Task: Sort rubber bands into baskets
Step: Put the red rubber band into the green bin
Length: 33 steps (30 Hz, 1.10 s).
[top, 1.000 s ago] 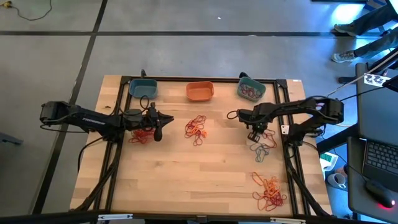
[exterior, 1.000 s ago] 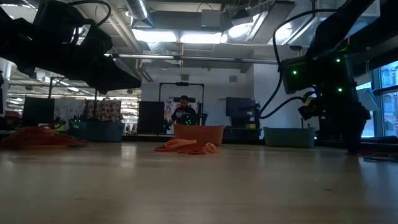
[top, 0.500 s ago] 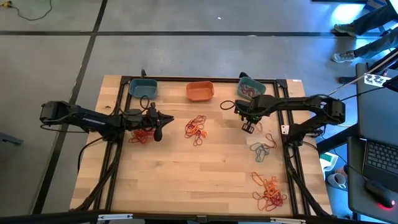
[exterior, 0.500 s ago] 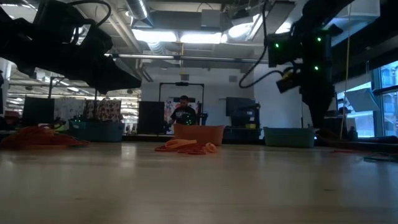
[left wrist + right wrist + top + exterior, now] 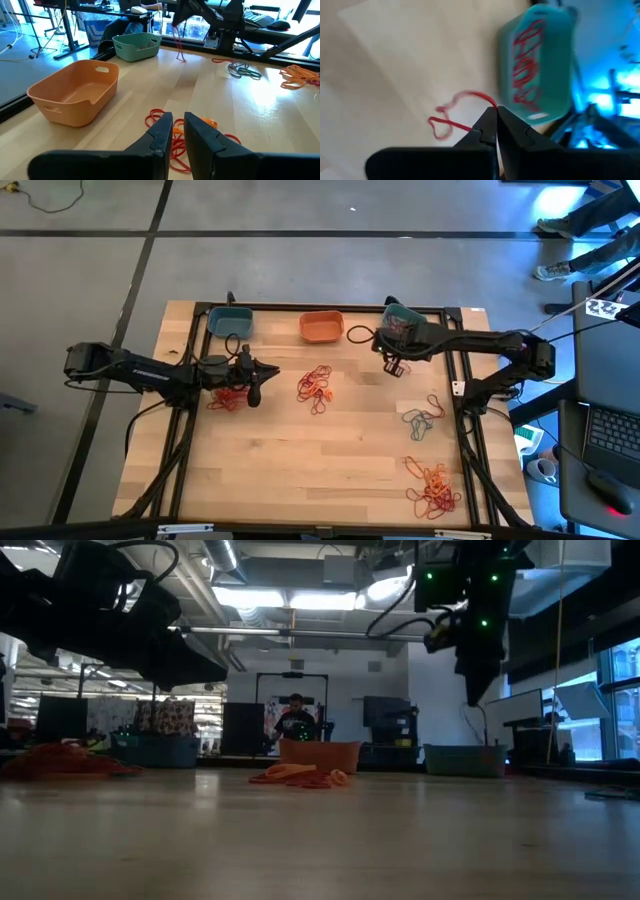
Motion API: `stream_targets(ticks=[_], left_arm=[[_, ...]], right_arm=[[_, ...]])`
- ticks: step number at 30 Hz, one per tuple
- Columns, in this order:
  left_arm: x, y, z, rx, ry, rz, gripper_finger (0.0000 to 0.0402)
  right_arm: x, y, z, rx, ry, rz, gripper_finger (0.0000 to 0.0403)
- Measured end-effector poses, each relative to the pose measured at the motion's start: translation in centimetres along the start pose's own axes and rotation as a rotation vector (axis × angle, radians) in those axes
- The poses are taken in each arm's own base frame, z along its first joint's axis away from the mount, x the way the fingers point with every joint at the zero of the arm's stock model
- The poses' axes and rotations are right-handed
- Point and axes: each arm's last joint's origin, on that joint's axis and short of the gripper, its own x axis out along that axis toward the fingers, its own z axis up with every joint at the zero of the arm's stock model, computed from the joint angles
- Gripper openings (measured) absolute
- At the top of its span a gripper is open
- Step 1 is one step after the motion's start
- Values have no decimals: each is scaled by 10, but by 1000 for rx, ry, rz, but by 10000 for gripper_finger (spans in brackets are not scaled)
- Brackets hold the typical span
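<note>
Carried from the grey-teal pile to the far-right teal basket (image 5: 403,323), the right gripper (image 5: 496,116), pinching a dangling red rubber band (image 5: 451,116), should centre over the rim before releasing; left gripper (image 5: 178,126) waits, nearly closed.

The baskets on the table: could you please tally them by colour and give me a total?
Teal-blue baskets: 2, one at the table's back left, one at its back right
Orange basket: 1
Total: 3
</note>
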Motion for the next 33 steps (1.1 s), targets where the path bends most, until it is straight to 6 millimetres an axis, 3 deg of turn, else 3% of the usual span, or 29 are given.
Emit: stream_targets(ticks=[8,17,24,33], left_arm=[[0,0,0,0,0,0,45],[0,0,0,0,0,0,45],[0,0,0,0,0,0,45],[0,0,0,1,0,0,45]], right_arm=[[-8,-17,10,-30,-52,-195,10],[10,-52,15,39,-19,-281,10],[23,-78,18,108,-27,-269,10],[35,-99,16,183,-37,-133,10]])
